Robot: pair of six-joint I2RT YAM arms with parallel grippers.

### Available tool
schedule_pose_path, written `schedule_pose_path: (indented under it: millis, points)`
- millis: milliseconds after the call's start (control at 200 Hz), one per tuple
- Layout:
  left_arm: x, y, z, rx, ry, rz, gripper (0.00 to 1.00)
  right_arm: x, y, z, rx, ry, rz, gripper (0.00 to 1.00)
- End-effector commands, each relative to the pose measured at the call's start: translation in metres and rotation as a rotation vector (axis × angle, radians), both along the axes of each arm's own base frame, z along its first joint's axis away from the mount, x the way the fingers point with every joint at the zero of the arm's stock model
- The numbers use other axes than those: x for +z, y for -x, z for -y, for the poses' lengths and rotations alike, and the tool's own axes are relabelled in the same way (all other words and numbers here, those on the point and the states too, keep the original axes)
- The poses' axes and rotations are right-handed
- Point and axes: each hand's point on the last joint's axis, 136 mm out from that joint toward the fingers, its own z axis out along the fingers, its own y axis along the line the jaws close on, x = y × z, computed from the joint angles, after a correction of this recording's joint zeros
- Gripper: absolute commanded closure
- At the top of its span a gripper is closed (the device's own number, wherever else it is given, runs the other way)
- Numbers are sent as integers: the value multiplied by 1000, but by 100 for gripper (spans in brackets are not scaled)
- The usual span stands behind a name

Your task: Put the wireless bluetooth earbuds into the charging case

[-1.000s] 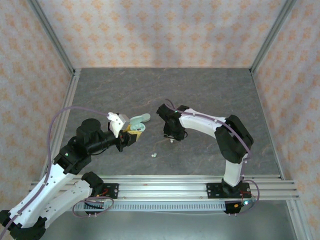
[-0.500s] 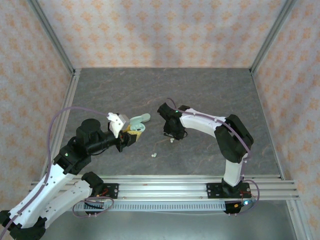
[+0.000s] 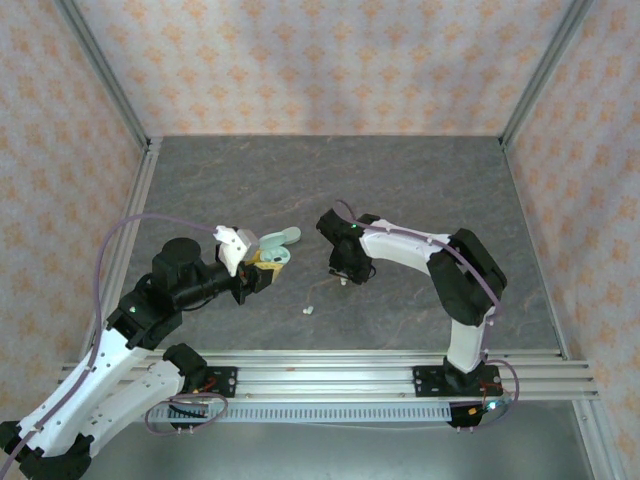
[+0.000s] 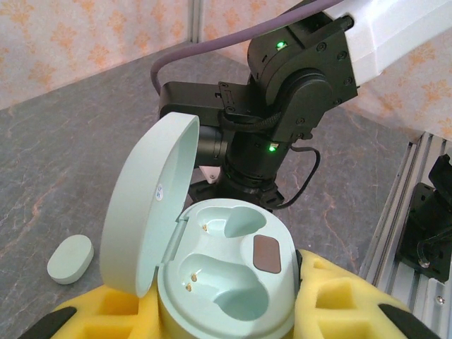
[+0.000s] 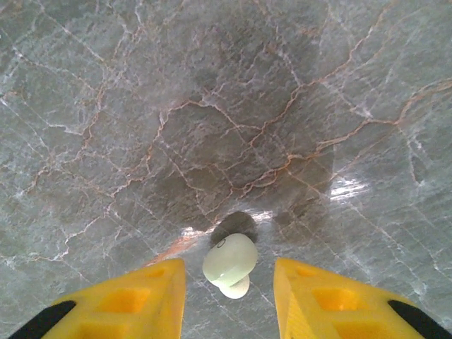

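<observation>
Earbud point(image 5: 229, 263), white and rounded, lies on the grey marbled counter point(image 5: 212, 106) in the right wrist view, casting a small shadow just behind it; it sits between the two yellow fingers point(image 5: 120, 300) of the right end effector point(image 5: 227, 268), with a gap showing on either side, so the jaws stand released and grasp nothing. From the top camera the right end effector point(image 3: 343, 272) points down at the counter point(image 3: 400, 180) near its middle, that earbud point(image 3: 343, 281) just below it; a second earbud point(image 3: 308, 310) lies apart, nearer the arm bases and between the two arms.

The left end effector point(image 3: 262, 262) is clenched on the charging case point(image 3: 272, 252); it holds the case just left of the right end effector. In the left wrist view the pale green charging case point(image 4: 226, 282) sits between the yellow fingers point(image 4: 339, 304) of the left end effector point(image 4: 226, 311); its lid point(image 4: 148, 205) stands open, hinged up on the left; both moulded hollows show their small contact pins, and a brown oval patch point(image 4: 266, 253) lies beside them. A small pale oval piece point(image 4: 70, 259) rests on the counter to the left; the right arm's black wrist point(image 4: 282, 92) hangs behind the case.
</observation>
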Motion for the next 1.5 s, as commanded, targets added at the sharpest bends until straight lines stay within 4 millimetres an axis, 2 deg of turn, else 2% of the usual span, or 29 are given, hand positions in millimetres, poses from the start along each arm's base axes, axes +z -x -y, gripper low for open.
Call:
schedule_pose_path:
  millis: [0, 315, 610, 961, 1081, 1191, 1491]
  points:
    - [-3, -1, -2, 4, -20, 12, 82, -10, 1, 1, -5, 31, -4, 63]
    - [-4, 0, -4, 6, -26, 10, 82, -19, -1, -1, 22, 55, -25, 66]
    - [-6, 0, -2, 2, -24, 4, 82, -14, -4, 3, 45, 87, -15, 67]
    - [-6, 4, -2, -15, -15, 18, 82, -8, -7, -1, 81, 87, -16, 82]
    - [1, 9, 1, -41, 22, 63, 82, 5, -9, -4, 85, 51, 24, 84]
    - [7, 12, 2, -57, 63, 115, 81, 27, -12, -5, 93, 7, 86, 84]
    - [21, 10, 4, -62, 101, 160, 82, 110, -7, -3, 114, -182, 303, 89]
